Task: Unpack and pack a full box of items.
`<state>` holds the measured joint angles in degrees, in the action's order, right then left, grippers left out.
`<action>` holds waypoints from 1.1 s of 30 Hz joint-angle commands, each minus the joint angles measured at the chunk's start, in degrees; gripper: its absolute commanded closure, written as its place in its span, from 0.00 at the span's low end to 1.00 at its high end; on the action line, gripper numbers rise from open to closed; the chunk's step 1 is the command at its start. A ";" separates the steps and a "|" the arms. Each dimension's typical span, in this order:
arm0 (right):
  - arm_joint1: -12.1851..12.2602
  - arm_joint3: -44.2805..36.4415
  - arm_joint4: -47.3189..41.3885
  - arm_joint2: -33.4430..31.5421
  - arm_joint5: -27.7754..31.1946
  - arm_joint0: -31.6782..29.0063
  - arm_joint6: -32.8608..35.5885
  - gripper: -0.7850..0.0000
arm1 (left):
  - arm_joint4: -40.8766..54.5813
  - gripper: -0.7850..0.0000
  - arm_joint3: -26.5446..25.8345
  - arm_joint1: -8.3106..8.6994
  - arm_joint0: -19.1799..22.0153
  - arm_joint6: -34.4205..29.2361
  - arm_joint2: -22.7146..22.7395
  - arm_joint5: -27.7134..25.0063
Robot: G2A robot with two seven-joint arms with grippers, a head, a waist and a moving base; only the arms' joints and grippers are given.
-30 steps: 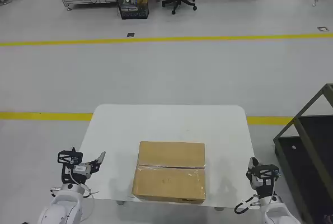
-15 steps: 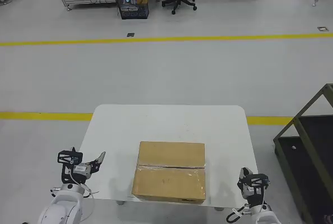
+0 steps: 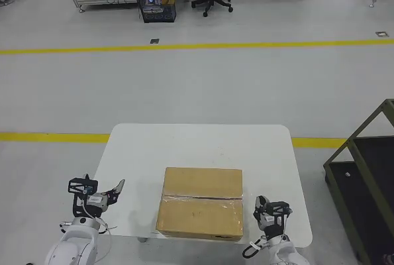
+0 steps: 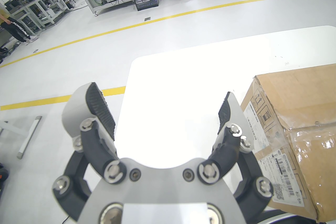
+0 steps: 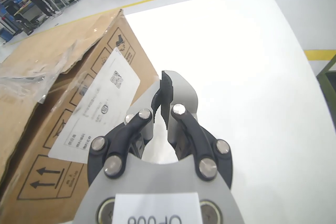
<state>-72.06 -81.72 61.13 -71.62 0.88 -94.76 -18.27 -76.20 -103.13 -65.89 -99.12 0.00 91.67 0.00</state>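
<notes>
**Right arm is coming in beside the box; left arm is unchanged**

Change from the earlier frames: the right gripper (image 3: 271, 209) is travelling inward from beyond the right edge of the table (image 3: 197, 142). It is now hanging over the near right corner area, just beside the right face of the box (image 3: 201, 202). The left gripper (image 3: 98, 189) is keeping its place at the near left edge of the table, with no shift seen. The box is lying where it lay before.

Right gripper (image 5: 163, 89): its fingers are standing pressed almost together with only a sliver between the pads. It is gripping nothing and touching nothing. The labelled side of the box (image 5: 65, 64) is sitting close alongside it, apart from the fingers.

Left gripper (image 4: 160, 99): its fingers are spreading wide. It is holding nothing and is hanging over the bare table (image 4: 183, 72), with the left end of the box (image 4: 296, 104) near one fingertip but not in contact.

Box: it is sitting on the near half of the table, midway between the left and right edges. Its flaps are lying closed under clear tape (image 5: 31, 75).
</notes>
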 commanded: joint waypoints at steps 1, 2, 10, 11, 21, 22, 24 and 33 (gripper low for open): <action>-0.29 0.85 -0.41 1.17 0.66 1.18 0.21 1.00 | 0.00 0.00 0.00 0.00 0.00 0.00 0.00 0.00; -0.45 1.26 -0.41 1.86 1.12 1.82 0.19 1.00 | 0.00 0.00 0.00 0.00 0.00 0.00 0.00 0.00; -1.69 3.95 0.96 6.87 3.18 6.65 0.25 1.00 | 0.00 0.00 0.00 0.00 0.00 0.00 0.00 0.00; -1.84 4.16 0.95 7.36 3.48 7.22 0.23 1.00 | 0.00 0.00 0.00 0.00 0.00 0.00 0.00 0.00; -3.23 7.46 2.05 12.15 6.65 12.24 0.71 1.00 | 0.00 0.00 0.00 0.00 0.00 0.00 0.00 0.00; -3.35 7.91 2.18 12.43 6.46 12.65 0.74 1.00 | 0.00 0.00 0.00 0.00 0.00 0.00 0.00 0.00; -3.55 8.67 2.14 12.74 6.09 13.12 0.63 1.00 | 0.00 0.00 0.00 0.00 0.00 0.00 0.00 0.00; -2.58 5.78 1.94 6.41 -2.52 8.54 2.52 1.00 | 0.00 0.00 0.00 0.00 0.00 0.00 0.00 0.00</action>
<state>-74.85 -75.09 62.75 -64.17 -0.97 -85.35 -15.84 -76.20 -103.13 -65.89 -99.12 0.00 91.67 0.00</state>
